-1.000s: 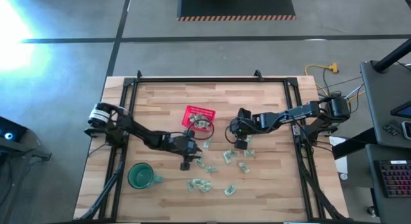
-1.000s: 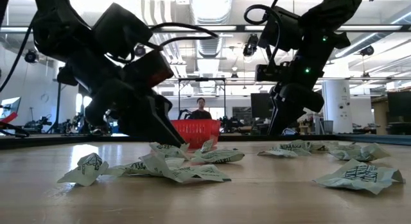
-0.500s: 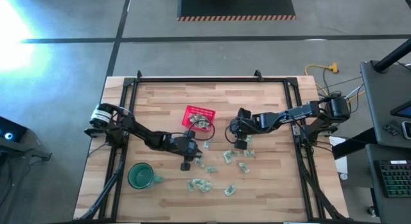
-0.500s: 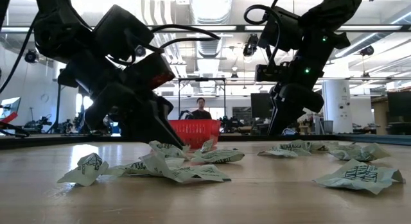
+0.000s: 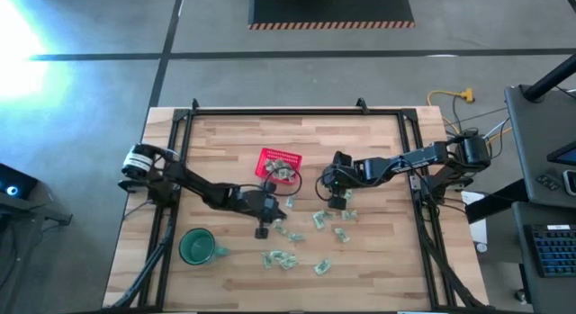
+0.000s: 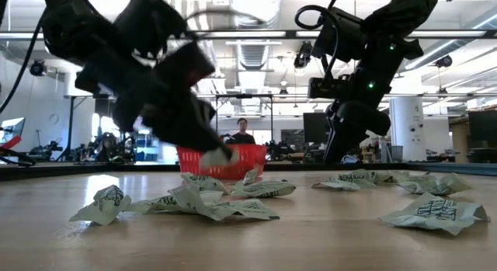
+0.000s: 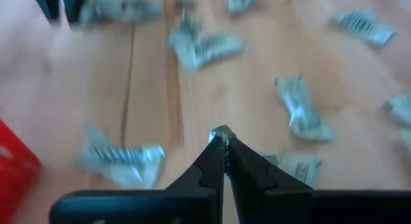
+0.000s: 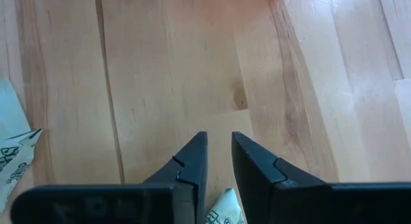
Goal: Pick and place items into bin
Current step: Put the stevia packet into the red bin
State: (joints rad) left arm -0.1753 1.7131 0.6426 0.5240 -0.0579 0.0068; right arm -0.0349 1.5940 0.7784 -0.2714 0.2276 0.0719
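Observation:
Several crinkled green-and-white items (image 5: 319,220) lie scattered on the wooden table, near the front in the low view (image 6: 225,206). The red bin (image 5: 279,163) stands behind them with several items inside it. My left gripper (image 5: 273,206) is just in front of the bin and is shut on one small item (image 7: 222,130), raised off the table (image 6: 228,155). My right gripper (image 5: 337,201) hovers to the right of the bin; its fingers stand a narrow gap apart (image 8: 218,144) with an item (image 8: 225,210) between them. My left gripper pinches a small item by one crumpled corner (image 7: 222,129) at the very ends of its two fingers. The fingers slant downward. The item is lifted clear of the table. My right gripper has an item (image 8: 225,208) between its two fingers, back from the tips; most of the item is hidden by the fingers. Bare wood shows beyond the tips.
A dark-green mug (image 5: 196,246) stands at the near left of the table. A black frame (image 5: 297,110) borders the table's far and side edges. Bare wood lies at the far side and the near right corner.
My left gripper has shut on an item and risen from the table, tipping upward with the item at its tips. The other items lie as before.

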